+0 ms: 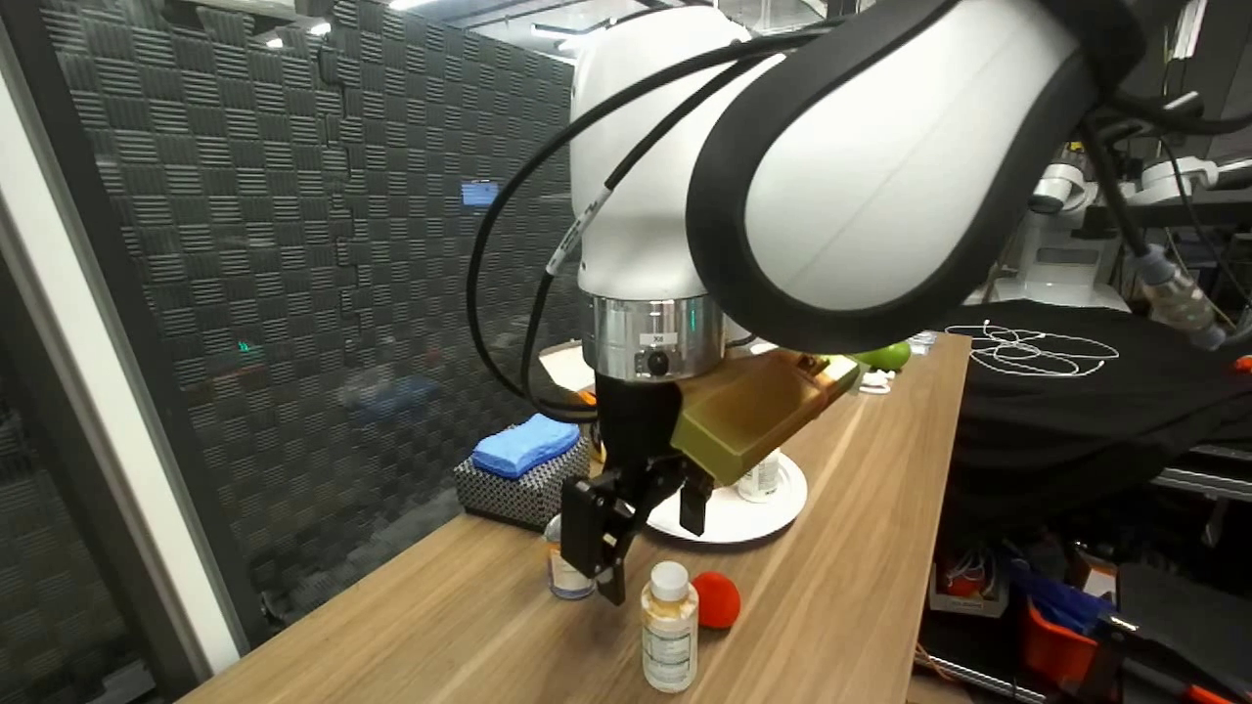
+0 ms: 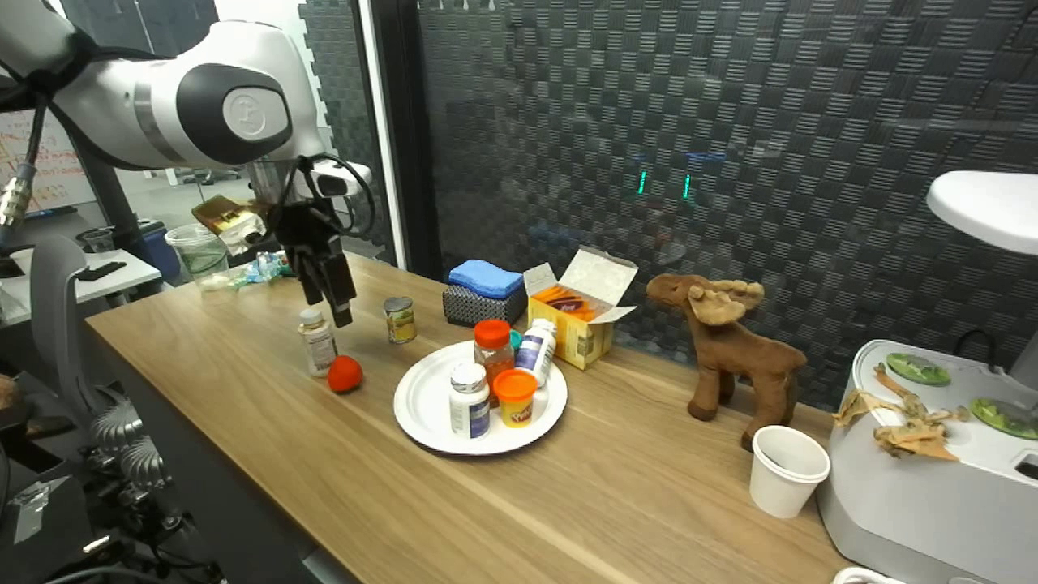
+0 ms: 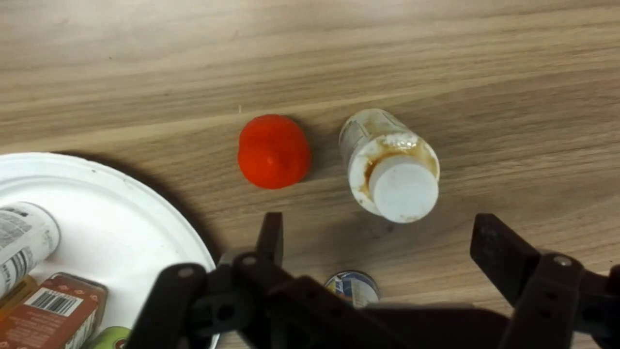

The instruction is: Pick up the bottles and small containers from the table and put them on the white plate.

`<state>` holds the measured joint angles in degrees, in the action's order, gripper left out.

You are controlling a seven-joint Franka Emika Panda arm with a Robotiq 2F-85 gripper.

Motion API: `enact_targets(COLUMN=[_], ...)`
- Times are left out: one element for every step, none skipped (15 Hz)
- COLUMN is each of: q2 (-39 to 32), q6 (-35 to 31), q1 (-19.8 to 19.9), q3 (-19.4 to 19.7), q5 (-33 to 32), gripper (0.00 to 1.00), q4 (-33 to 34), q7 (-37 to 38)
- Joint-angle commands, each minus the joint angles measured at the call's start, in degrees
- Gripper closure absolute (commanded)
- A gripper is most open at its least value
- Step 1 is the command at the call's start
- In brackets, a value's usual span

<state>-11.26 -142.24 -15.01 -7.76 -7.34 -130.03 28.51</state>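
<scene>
Jaws spread, a gripper [image 3: 378, 237] hangs empty. In the wrist view, an upright bottle [image 3: 391, 166] stands at its twelve o'clock.

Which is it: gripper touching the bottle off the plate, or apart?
Apart. The wrist view shows bare table on both sides, between the bottle and the open gripper.
</scene>
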Motion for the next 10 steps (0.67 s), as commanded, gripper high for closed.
enact_targets(q2=[0.9, 1.04, 1.39, 1.48, 1.3, 1.36, 1.13, 1.05, 1.61, 1.62], q6=[1.0, 1.15, 1.5, 1.62, 1.92, 2.09, 2.28, 2.28, 2.31, 2.28], q1=[-0.79, -0.72, -0.58, -0.54, -0.48, -0.49, -0.65, -0.81, -0.74, -0.91], q3=[0.18, 0.13, 0.02, 0.03, 0.0, 0.06, -0.05, -0.07, -0.09, -0.15], q5=[-0.43, -0.23, 0.18, 0.18, 0.38, 0.2, 0.2, -0.03, 0.07, -0.04], gripper=[0.0, 0.0, 0.0, 0.05, 0.27, 0.3, 0.3, 0.39, 0.46, 0.56], q4=[-0.45, -0.67, -1.0, -1.16, -1.11, -1.2, -1.13, -1.16, -1.54, -1.58], q7=[2.59, 2.49, 2.05, 1.95, 1.78, 1.94, 2.22, 2.62, 2.44, 2.7])
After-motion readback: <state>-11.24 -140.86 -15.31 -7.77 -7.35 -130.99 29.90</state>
